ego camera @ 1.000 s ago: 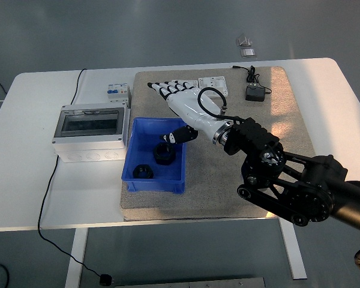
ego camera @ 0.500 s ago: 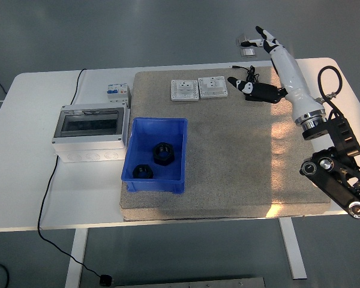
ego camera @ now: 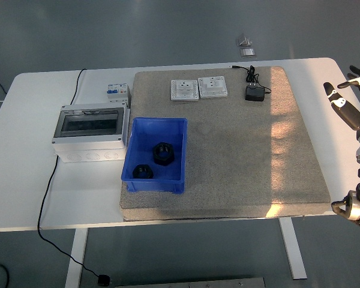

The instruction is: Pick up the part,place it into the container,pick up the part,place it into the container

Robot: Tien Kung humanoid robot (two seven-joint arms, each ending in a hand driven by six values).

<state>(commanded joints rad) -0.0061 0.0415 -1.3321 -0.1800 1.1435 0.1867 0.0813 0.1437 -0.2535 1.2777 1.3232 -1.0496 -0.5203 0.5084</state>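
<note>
1. Head view, step in hand: both parts, a larger black nut (ego camera: 162,152) and a smaller black nut (ego camera: 142,171), are seen lying inside the blue container (ego camera: 176,127), so both placements are judged to be done and the task to be at or near its end.

2. Head view, hands: the right hand (ego camera: 350,96) is seen at the right edge of the picture, off the side of the white worktop (ego camera: 30,180), well apart from the container; its fingers are spread and nothing is held in it. The left hand is not seen.

3. Head view, next move: no further loose part is noticed on the grey mat (ego camera: 240,168), so no new grasp appears to be called for; at most, the right arm is expected to be brought to rest.

4. Head view, containers: the larger nut is set near the middle of the blue container, the smaller one toward its near left corner, the two close together. Just beside the container, to its left, a grey enclosure box (ego camera: 89,133) with a dark window is closed; its contents cannot be told.
</note>
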